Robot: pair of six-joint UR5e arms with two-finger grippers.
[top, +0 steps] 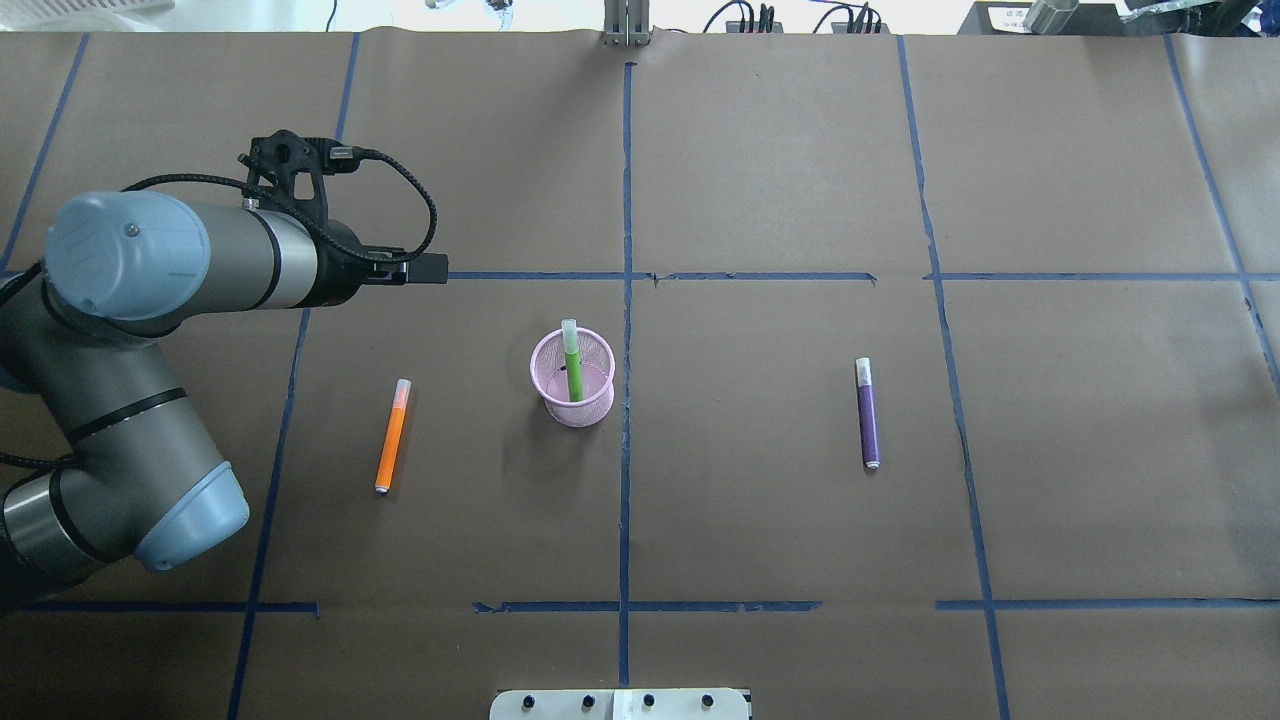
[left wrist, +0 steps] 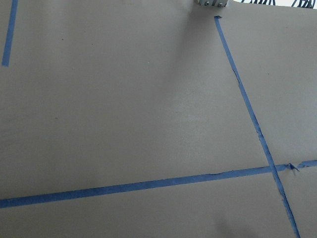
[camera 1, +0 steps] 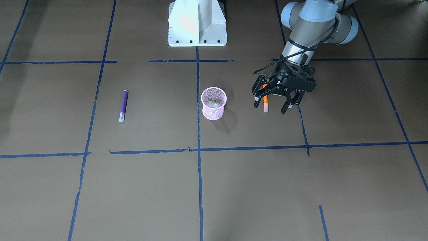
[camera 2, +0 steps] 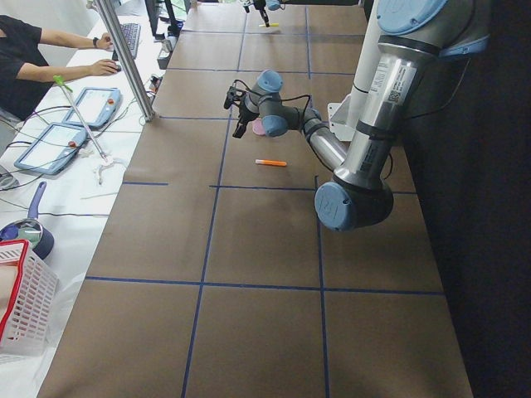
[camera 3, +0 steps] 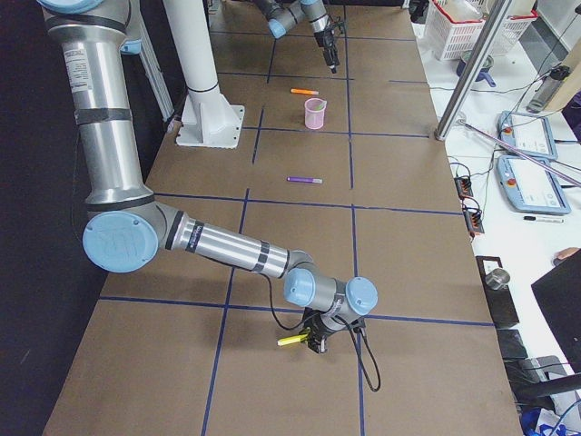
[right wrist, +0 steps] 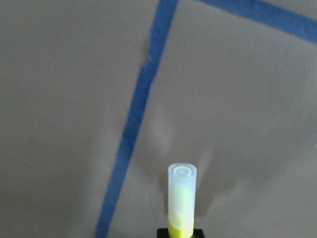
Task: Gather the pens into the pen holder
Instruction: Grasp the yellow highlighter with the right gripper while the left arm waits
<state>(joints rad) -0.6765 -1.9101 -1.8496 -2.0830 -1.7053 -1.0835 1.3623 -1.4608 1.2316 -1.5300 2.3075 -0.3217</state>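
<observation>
The pink mesh pen holder [camera 1: 214,112] [top: 573,398] stands upright mid-table with a green pen [camera 1: 214,103] [top: 572,360] upright inside it. An orange pen [top: 392,435] [camera 1: 265,102] lies flat on the holder's left in the overhead view. My left gripper [camera 1: 271,107] is open and empty, raised above the table near this pen and not touching it. A purple pen [top: 866,415] [camera 1: 123,105] lies flat on the holder's other side. My right gripper [camera 3: 313,343] is far from the holder at the table's right end, shut on a yellow pen [right wrist: 181,198] [camera 3: 292,341] held just above the paper.
Brown paper with a grid of blue tape lines [top: 626,300] covers the table. The robot's white base [camera 1: 197,23] stands at the table's edge. A person, tablets [camera 2: 91,104] and a metal post [camera 2: 124,58] are beyond the table's far side. The left wrist view shows paper and tape, with the metal post's foot and cables at the top edge.
</observation>
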